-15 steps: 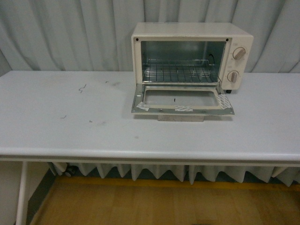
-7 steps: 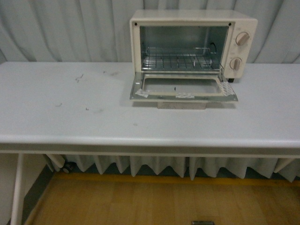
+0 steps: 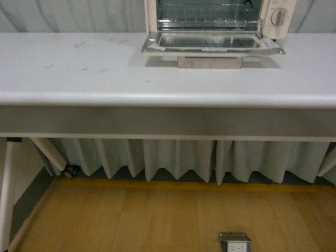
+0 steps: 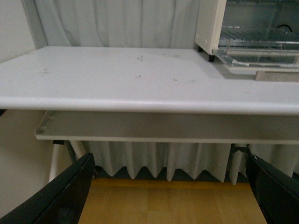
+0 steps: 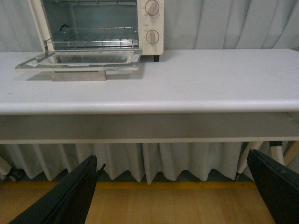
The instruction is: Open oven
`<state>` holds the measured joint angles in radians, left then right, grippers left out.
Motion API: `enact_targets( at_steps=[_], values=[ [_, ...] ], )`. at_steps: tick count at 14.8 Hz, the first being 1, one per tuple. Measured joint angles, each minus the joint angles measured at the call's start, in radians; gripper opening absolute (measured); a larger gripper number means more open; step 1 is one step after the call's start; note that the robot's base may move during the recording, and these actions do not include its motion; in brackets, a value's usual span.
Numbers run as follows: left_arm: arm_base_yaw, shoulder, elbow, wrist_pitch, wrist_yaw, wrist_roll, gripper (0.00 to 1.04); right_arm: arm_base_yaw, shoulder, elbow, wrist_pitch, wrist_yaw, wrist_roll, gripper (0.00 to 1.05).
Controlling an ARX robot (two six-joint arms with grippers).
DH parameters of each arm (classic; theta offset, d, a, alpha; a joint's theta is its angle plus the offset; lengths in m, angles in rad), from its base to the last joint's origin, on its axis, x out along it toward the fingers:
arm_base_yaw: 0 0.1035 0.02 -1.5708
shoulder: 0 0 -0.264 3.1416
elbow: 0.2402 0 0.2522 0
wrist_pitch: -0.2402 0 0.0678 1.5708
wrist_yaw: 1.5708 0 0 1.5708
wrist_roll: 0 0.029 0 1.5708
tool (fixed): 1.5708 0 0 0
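Observation:
The cream oven (image 3: 270, 16) stands at the back of the white table (image 3: 157, 79), cut off by the top of the front view. Its glass door (image 3: 210, 44) lies folded down flat, and the wire rack (image 3: 205, 13) shows inside. In the right wrist view the oven (image 5: 149, 25) shows its two knobs and its lowered door (image 5: 79, 59). The left wrist view catches the oven's (image 4: 208, 23) left side and its door (image 4: 261, 58). My left gripper (image 4: 173, 196) and right gripper (image 5: 173, 193) are both open, below the table's edge, far from the oven, holding nothing. Neither arm appears in the front view.
A grey block (image 3: 210, 62) sits under the lowered door. A pleated white curtain (image 3: 173, 157) hangs behind the table over a wooden floor (image 3: 131, 220). A floor socket (image 3: 234, 244) lies in the floor. A white table leg (image 3: 6, 194) stands at the left.
The front view has dropped: the table edge and oven have risen in the frame, and more floor and curtain hem show. The oven door stays down flat.

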<state>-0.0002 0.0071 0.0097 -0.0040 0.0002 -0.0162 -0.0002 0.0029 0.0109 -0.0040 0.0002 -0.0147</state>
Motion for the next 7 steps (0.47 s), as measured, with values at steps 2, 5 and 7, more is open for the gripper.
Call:
enact_targets(
  at_steps=[2, 5, 7],
  values=[
    [0.000, 0.000, 0.000, 0.001, -0.001, 0.000, 0.98, 0.000, 0.000, 0.000, 0.001, -0.001, 0.000, 0.98],
    [0.000, 0.000, 0.000, 0.001, -0.001, 0.000, 0.98, 0.000, 0.000, 0.000, 0.000, 0.000, 0.000, 0.98],
    [0.000, 0.000, 0.000, 0.001, 0.000, 0.001, 0.98, 0.000, 0.000, 0.000, 0.000, 0.000, 0.000, 0.98]
  ],
)
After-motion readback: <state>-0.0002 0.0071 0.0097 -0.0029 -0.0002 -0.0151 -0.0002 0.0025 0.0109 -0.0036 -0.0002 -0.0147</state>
